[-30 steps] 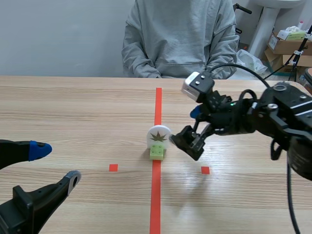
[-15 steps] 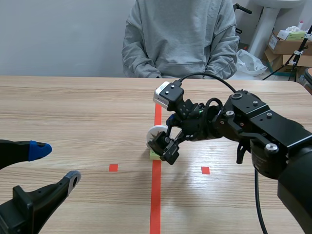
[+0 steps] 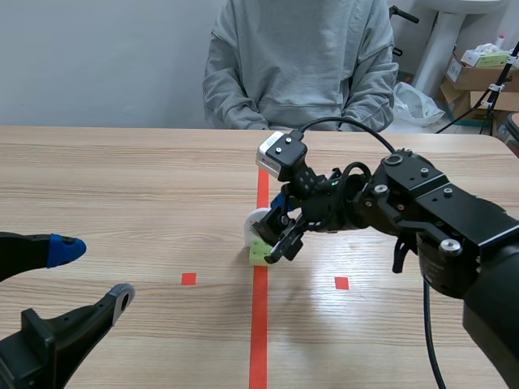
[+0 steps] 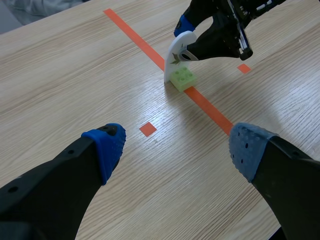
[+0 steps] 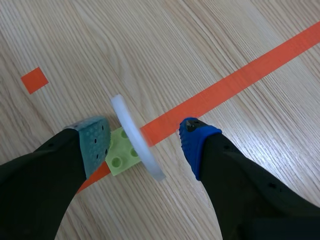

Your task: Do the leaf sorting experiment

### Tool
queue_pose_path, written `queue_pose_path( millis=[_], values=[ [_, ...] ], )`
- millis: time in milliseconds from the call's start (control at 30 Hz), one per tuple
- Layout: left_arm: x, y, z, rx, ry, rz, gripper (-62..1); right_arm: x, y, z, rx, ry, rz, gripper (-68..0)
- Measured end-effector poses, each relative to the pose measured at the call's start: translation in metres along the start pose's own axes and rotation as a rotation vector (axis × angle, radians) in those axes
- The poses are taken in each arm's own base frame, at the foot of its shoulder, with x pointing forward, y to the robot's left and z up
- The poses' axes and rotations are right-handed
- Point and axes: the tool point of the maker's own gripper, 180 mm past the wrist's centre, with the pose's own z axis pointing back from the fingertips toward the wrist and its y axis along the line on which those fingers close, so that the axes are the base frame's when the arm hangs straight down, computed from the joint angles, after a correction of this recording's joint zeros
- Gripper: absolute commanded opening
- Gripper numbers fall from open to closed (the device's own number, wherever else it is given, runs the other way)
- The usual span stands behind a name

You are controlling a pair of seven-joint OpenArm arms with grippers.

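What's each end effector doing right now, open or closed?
Left end effector: open, holding nothing.
Right end effector: open, straddling the white leaf disc, not gripping it.

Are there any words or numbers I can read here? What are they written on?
No words or numbers here can be read.
White disc: only a small leaf picture, no writing. It stands on a plain green brick.
Cardboard boxes behind the table: the labels are too small and blurred to read.
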Motion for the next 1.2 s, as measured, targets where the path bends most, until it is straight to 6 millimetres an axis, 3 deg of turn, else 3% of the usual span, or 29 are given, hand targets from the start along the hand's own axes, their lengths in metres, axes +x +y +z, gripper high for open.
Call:
queue_pose_path(
  millis=[333, 633, 800, 1000, 1200],
  values=[
    [0.000, 0.000, 0.000, 0.000, 0.000, 0.000, -15.5, -0.003, -0.001, -0.006, -0.047, 0.014, 0.000, -44.4],
    [0.000, 0.000, 0.000, 0.000, 0.000, 0.000, -15.5, -0.011, -0.003, -0.007, -0.063, 0.034, -0.015, -44.9],
    [0.000, 0.000, 0.000, 0.000, 0.000, 0.000, -15.5, -0.021, -0.001, -0.008, -0.061, 0.057, -0.031, -56.6],
    [0.000, 0.000, 0.000, 0.000, 0.000, 0.000, -15.5, -0.019, 0.000, -0.008, -0.059, 0.040, -0.033, -64.5],
    [0.000, 0.000, 0.000, 0.000, 0.000, 0.000, -15.5, -0.019, 0.000, -0.008, -0.060, 0.042, -0.033, -65.6]
  ],
)
